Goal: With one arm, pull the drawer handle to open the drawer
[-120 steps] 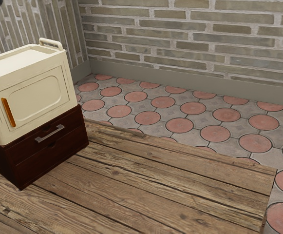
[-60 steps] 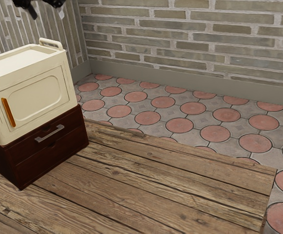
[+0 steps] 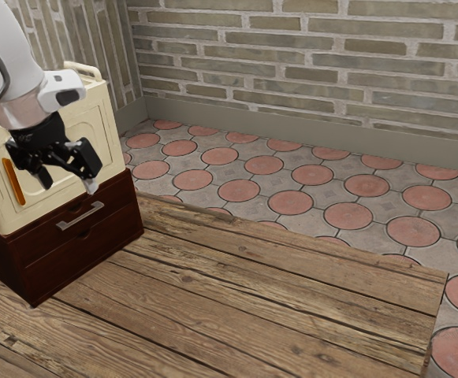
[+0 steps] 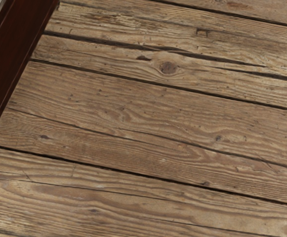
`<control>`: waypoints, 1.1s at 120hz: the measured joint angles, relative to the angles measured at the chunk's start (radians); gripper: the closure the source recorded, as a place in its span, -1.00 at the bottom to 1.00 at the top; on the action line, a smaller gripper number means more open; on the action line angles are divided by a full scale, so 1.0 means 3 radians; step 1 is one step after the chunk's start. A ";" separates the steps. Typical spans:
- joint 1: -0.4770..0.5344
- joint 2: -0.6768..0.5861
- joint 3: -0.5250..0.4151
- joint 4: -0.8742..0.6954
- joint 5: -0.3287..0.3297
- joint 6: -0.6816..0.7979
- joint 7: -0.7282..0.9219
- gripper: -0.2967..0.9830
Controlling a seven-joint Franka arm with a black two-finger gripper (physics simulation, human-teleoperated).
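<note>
"How far along are we getting?"

"Not far, I'm judging. The gripper is hovering just above the handle, so the reaching is nearly finishing, but the pulling is still waiting its turn."

"And where is that handle sitting?"

"It's running across the front of the upper drawer, in the dark brown cabinet over at the exterior view's left. The cream box is resting on top. The drawer is lying flush with the cabinet, so it's looking shut."

"What are the fingers doing?"

"They're standing wide apart, with nothing showing between them. Lowering, closing on the handle and drawing it outward are all remaining."

"Is anything hiding?"

"The arm is covering part of the cream box, and the exterior view's edge is cutting off the arm's upper part. In the wrist view, only a bit of the handle is peeking in at the corner."

"Is a fingertip touching it?"

"I'm not managing to tell. The nearer one is coming close to the handle's end, but the gap is proving hard to read."
</note>
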 joint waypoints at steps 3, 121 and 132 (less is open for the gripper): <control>0.0006 0.0007 -0.0016 -0.0153 -0.0025 0.0099 -0.0006 -0.54; 0.0461 0.1743 -0.0069 -0.0141 0.1611 0.1687 -0.0094 -0.54; 0.0455 0.1953 -0.0032 -0.0007 0.1652 0.1697 -0.0106 -0.54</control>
